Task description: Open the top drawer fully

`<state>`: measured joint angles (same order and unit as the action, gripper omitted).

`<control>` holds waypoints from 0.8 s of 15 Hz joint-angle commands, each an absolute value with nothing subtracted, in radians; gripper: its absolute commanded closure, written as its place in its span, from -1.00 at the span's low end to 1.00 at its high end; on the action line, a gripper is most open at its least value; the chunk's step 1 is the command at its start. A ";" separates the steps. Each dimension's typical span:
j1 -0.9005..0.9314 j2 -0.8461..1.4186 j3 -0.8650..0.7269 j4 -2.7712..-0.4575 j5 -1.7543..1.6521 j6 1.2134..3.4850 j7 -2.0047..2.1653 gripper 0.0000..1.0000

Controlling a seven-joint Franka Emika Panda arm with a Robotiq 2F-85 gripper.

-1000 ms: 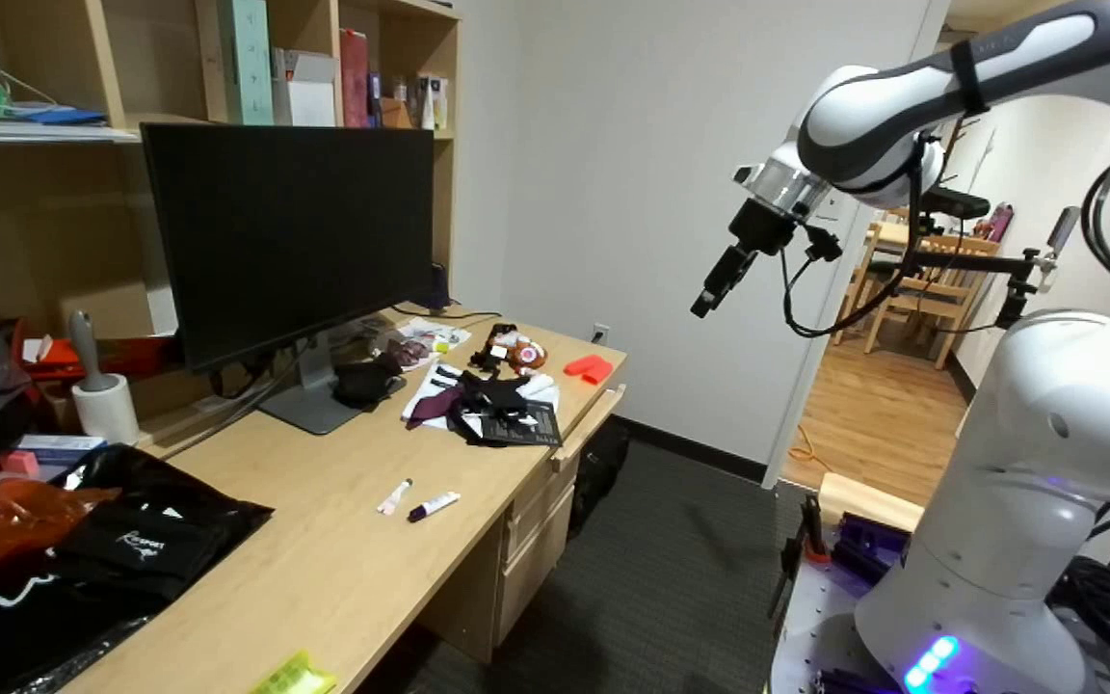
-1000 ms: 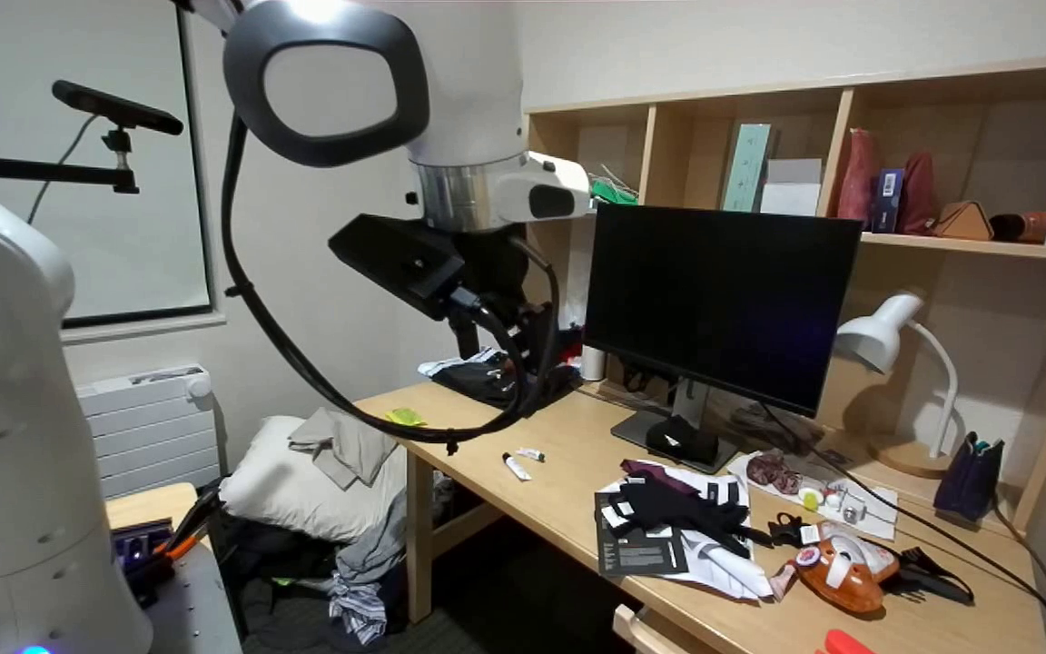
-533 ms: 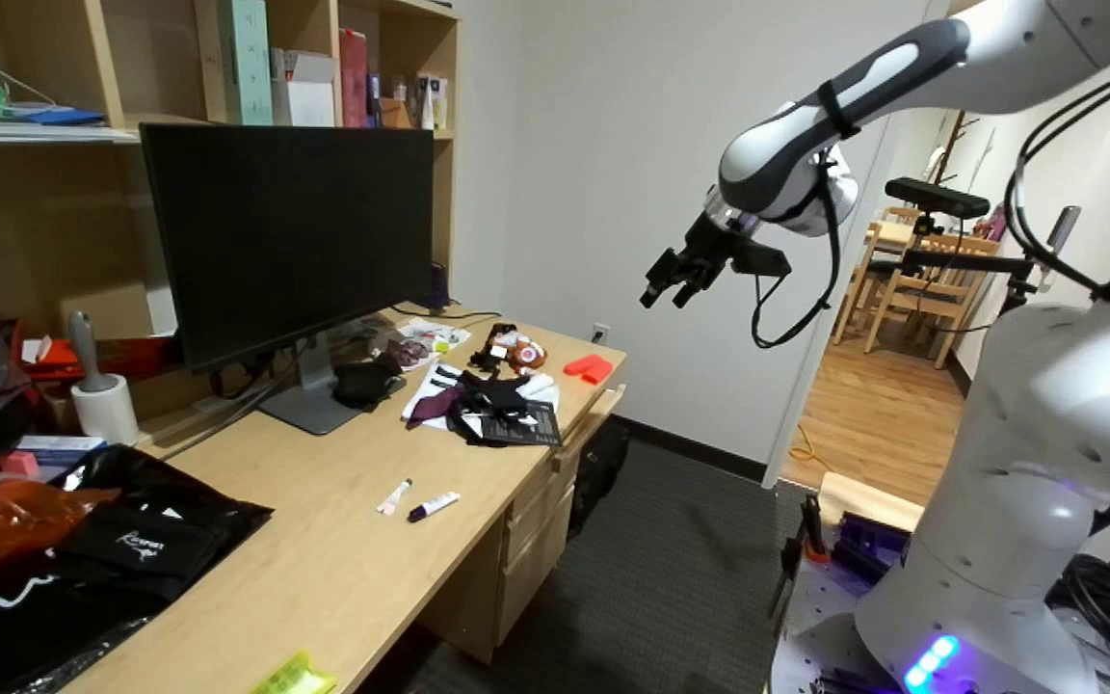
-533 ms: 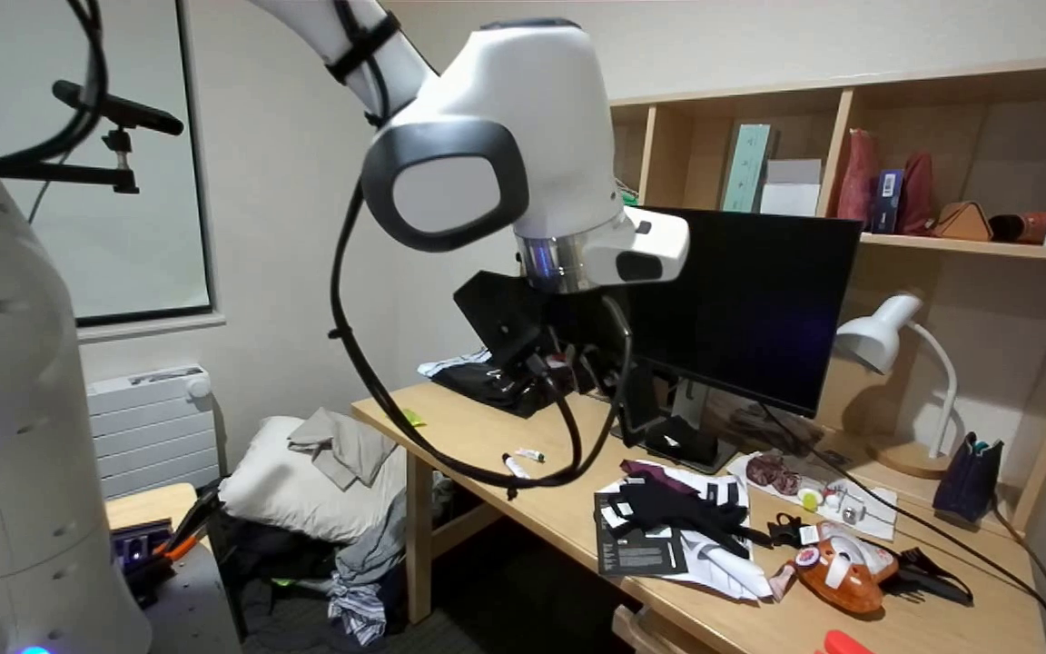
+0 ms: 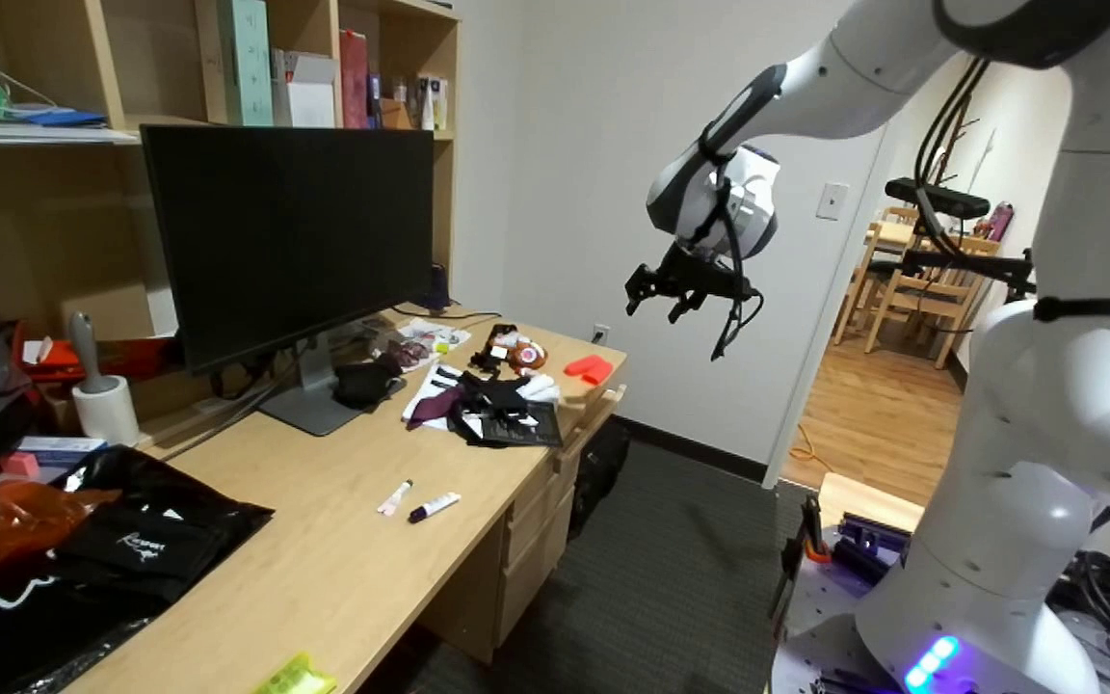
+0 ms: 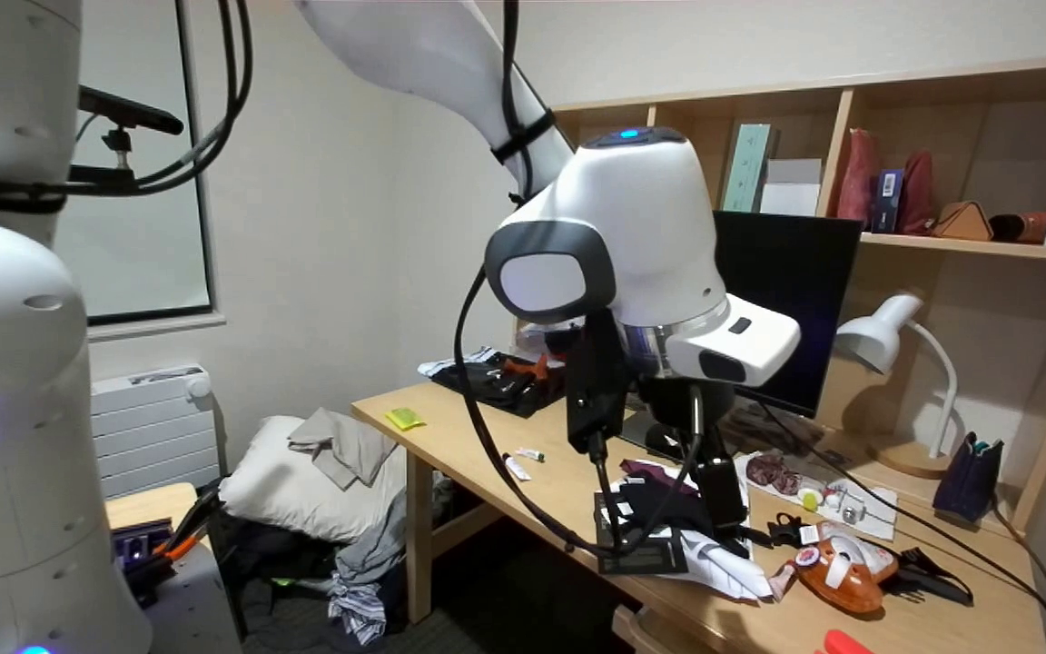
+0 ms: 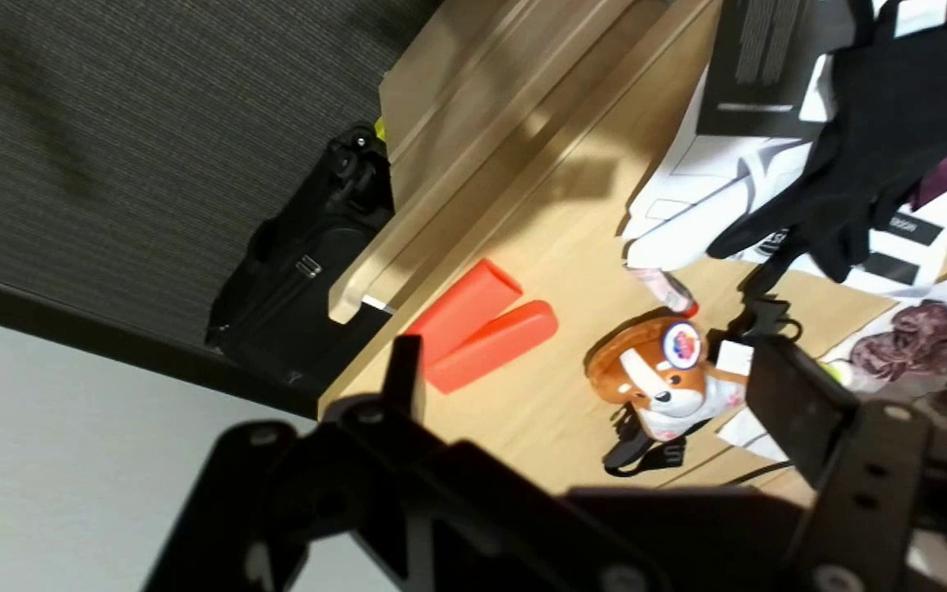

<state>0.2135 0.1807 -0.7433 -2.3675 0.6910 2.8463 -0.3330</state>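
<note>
The top drawer is a shallow pale-wood drawer under the desk top at the desk's far end. It stands slightly out, with a narrow gap between its front and the desk edge. Its front runs diagonally in the wrist view, and its end shows at the bottom of an exterior view. My gripper is open and empty, in the air above the desk's end and apart from the drawer. In the wrist view its two black fingers are wide apart. The drawer's inside is mostly hidden.
On the desk near the drawer lie red-orange pieces, a brown-and-white dog-faced item and black gloves on papers. A monitor stands behind. Deeper drawers are below, with a black bag on the floor beside.
The arm has swung towards the drawer end of the desk and come lower. The gripper has turned to point more downward, and its spread fingers now show. The drawer has not moved.
</note>
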 commanded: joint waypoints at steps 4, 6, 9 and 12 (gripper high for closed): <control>0.211 0.265 -0.737 -2.317 0.734 2.844 -0.329 -1.00; 0.038 0.292 -0.592 -2.273 0.515 2.740 -0.153 -1.00; -0.112 0.362 -0.475 -2.166 0.375 2.541 0.011 -1.00; -0.239 0.450 -0.382 -2.045 0.406 2.415 0.130 -1.00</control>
<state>-0.1286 0.3504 -0.4625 -2.1745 0.4082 2.5199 0.0132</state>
